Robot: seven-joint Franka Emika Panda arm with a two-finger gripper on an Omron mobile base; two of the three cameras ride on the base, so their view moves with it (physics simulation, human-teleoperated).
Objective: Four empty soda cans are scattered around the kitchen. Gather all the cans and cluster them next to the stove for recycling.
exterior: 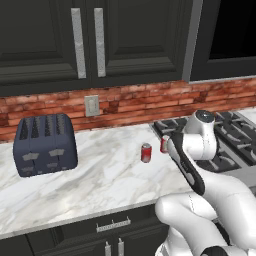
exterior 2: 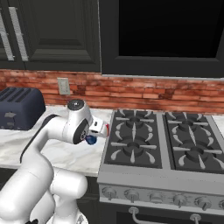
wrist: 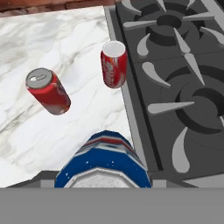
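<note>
My gripper (wrist: pixel 104 180) is shut on a blue soda can (wrist: pixel 105 159) with a red-white label, held above the marble counter close to the stove's left edge. The same blue can (exterior 2: pixel 91 140) peeks out under the hand (exterior 2: pixel 97 131) in the right base view. Two red soda cans stand on the counter ahead of it. One (wrist: pixel 114 64) is right beside the stove (wrist: pixel 175 87). The other (wrist: pixel 48 92) is a little further left. In the left base view the nearer red can (exterior: pixel 146 152) is in full sight, and the one by the stove (exterior: pixel 163 144) is half hidden behind my arm.
A dark blue-grey toaster (exterior: pixel 45 145) sits at the left of the counter (exterior: pixel 100 185) against the brick backsplash. Dark upper cabinets (exterior: pixel 75 40) hang overhead. The stove's burner grates (exterior 2: pixel 135 140) and front knobs (exterior 2: pixel 155 197) lie to the right.
</note>
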